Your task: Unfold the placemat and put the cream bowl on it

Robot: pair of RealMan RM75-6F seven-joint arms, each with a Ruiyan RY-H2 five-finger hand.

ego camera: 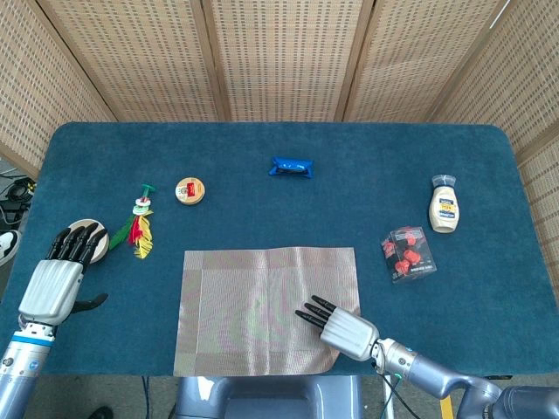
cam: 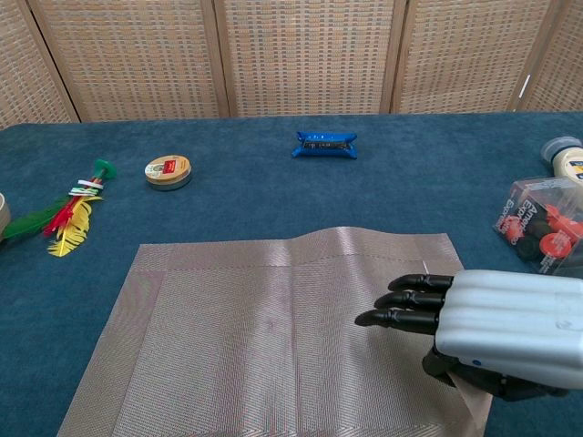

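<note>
Right hand [ego camera: 342, 327] lies palm-down over the near right corner of the placemat [ego camera: 253, 305], fingers stretched toward its middle, thumb and index finger pinching that corner; in the chest view a bit of that corner seems tucked under the palm. The placemat is spread flat on the blue desk [ego camera: 288, 188], with a slight ridge along its far edge. The left hand [ego camera: 59, 275] hovers at the desk's left edge, released, its fingertips reaching over the cream bowl [ego camera: 90, 237], which sits well apart from the placemat.

Main risk, as I judge it: if the right hand withdraws while the corner is still in its grip, the mat may drag, curl or fold back on itself. On the other side, the bowl is shallow and close to the desk's edge, so a clumsy close of the fingers could push it off or tip it. The feather toy [ego camera: 141, 229] lies just beside the bowl, between it and the mat, and could be swept along during the carry.
</note>
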